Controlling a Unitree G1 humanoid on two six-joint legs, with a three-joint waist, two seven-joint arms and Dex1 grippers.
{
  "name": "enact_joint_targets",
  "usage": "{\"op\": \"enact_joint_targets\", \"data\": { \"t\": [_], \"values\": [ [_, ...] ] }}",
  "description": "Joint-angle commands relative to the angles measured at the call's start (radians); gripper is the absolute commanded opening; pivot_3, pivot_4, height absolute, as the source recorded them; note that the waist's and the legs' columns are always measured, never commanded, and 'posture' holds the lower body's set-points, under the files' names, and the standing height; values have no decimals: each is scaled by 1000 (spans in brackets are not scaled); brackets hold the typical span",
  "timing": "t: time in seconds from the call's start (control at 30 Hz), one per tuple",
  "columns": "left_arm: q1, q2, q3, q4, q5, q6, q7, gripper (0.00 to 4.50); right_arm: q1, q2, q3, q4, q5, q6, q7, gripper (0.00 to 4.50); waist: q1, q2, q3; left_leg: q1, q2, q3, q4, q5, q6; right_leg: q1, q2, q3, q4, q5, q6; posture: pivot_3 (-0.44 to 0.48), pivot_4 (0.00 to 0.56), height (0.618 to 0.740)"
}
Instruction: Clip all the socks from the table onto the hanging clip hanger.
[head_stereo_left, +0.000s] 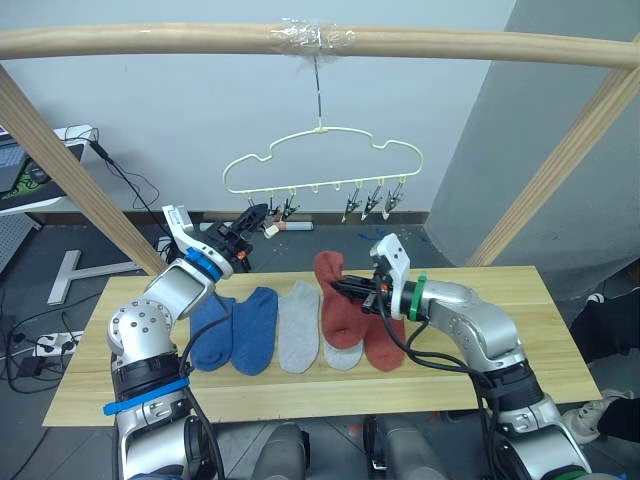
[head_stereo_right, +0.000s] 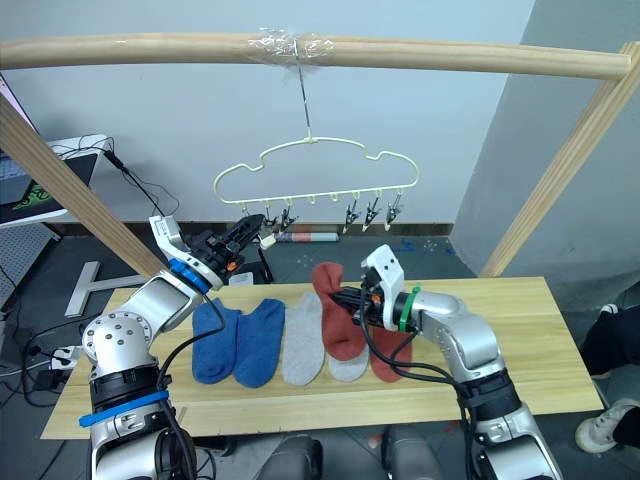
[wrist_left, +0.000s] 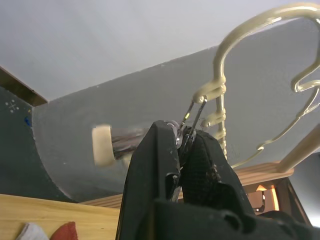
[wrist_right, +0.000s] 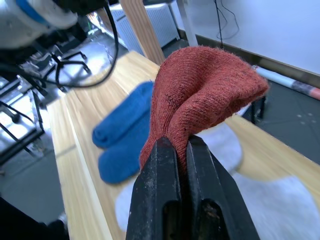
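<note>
The right gripper (head_stereo_left: 348, 289) is pinching the cuff end of a rust red knit sock (head_stereo_left: 335, 305), its two black fingers closed on the fabric and lifting that end off the long light-wood table (head_stereo_left: 500, 340) while the rest of the sock is draping over a light grey sock (head_stereo_left: 343, 355). The left gripper (head_stereo_left: 252, 217) is reaching up to the pale yellow-green wire clip hanger (head_stereo_left: 322, 158) (hanging by its hook from a taped wooden bar (head_stereo_left: 150, 41)), its fingers clamped around the leftmost dark metal clip (wrist_left: 192, 117). Two blue socks (head_stereo_left: 238, 328), another grey sock (head_stereo_left: 298, 326) and a second red sock (head_stereo_left: 385, 343) are lying flat in a row on the table.
</note>
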Motion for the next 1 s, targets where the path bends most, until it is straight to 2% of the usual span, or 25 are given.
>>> {"op": "enact_joint_targets", "data": {
  "t": [0.03, 0.4, 1.0],
  "values": [
    [-1, -21, 2, -78, -69, 5, 22, 232, -62, 60, 22, 58, 9, -29, -10, 14, 0, 0, 0, 0, 0, 0, 0, 0, 0, 0, 0, 0, 0, 0, 0, 19, 194, 740],
    [47, -20, -25, -142, -113, 6, 43, 232, -177, 147, 15, 162, 22, -54, -1, 14, 1, 0, 0, -1, 1, -3, -1, 0, 0, -1, 0, -1, 1, 1, -1, 47, 195, 740],
    [70, 5, -32, -135, -111, -13, 34, 232, -152, 132, 6, 81, 62, -7, 15, 14, 4, 0, 0, -1, 1, -4, -1, 0, -1, -1, 0, -2, 0, 1, -1, 48, 188, 740]
  ]
}}
